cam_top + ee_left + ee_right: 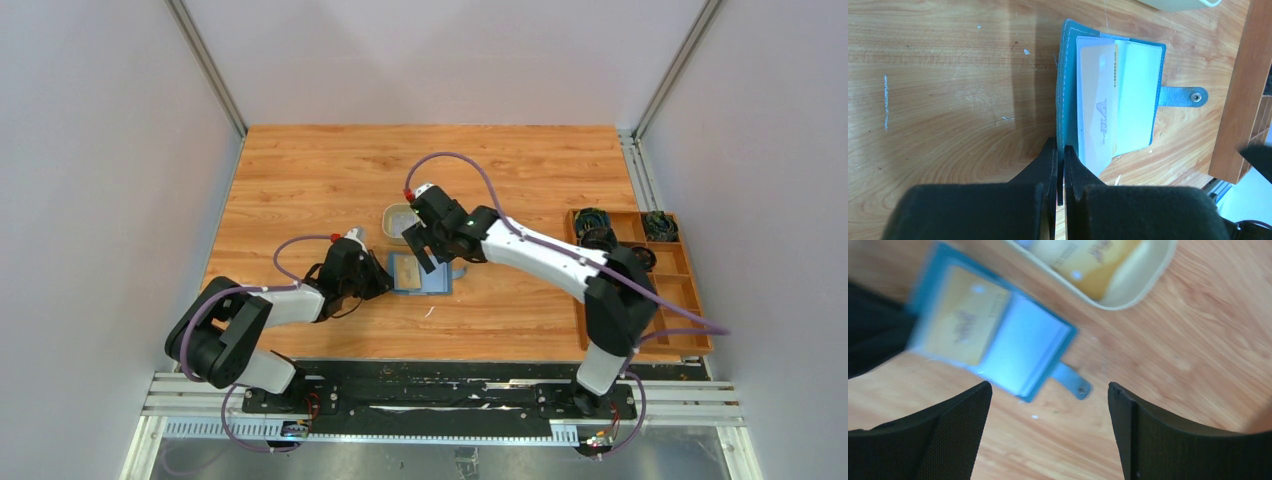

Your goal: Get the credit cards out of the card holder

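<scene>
My left pincer (pixel 1060 148) is pressed together on the card holder (pixel 1068 75), pinching the corner of its teal cover. The card holder lies open on the table (pixel 938 100), its paler inside facing up. A pale card (pixel 1096 100) with an orange tint lies on that inner face. It lies within the holder's edges, just beside my left fingers (pixel 1079 167). A thin yellow strip shows along the pale card's far side, but I cannot tell whether that is another card. The tab (pixel 1182 96) with its snap sticks out flat from the side of the holder away from my pinch.

My right pincer (pixel 1049 386) is spread wide and hovers above the card holder, touching nothing. From that wrist the holder looks blurred and sits slightly off toward one finger, with the tab straight below the gap. A tan tray (pixel 1143 287) sits just beyond the holder, on its far side from my arms' bases, and a yellow card (pixel 1088 255) lies inside it. A wooden box (pixel 690 300) stands well apart from the holder, off to its right.
</scene>
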You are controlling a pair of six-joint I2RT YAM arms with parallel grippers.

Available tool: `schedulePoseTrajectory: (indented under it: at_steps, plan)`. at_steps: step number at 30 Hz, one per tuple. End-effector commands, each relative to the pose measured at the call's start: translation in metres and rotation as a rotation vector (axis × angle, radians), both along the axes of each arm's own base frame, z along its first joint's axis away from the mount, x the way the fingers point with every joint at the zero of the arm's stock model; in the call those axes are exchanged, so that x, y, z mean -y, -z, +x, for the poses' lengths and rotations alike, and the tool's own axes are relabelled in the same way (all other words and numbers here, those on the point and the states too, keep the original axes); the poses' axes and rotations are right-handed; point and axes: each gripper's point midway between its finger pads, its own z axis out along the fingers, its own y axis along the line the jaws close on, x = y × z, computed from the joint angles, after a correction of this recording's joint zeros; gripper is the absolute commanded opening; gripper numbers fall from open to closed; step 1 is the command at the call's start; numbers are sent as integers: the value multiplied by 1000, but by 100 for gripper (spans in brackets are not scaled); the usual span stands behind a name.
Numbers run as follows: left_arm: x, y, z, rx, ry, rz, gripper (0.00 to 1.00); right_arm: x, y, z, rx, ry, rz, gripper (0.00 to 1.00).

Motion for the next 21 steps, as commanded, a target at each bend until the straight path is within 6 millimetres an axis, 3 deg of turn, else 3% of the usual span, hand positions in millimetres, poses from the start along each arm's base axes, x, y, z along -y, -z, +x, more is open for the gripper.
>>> schedulePoseTrajectory:
  at_steps: [1, 2, 8, 21]
  plan:
    - [-46, 67, -61, -242, 20, 244, 0, -52, -22, -21, -123, -171, 428, 89]
    - [-46, 66, -60, -238, 19, 244, 0, -68, -31, -23, -154, -214, 567, 89]
    - [-50, 72, -64, -257, 6, 261, 0, -87, -20, -35, -395, -197, 955, 90]
    - [-66, 94, -77, -314, -20, 337, 0, -96, 29, -40, -548, -104, 1057, 86]
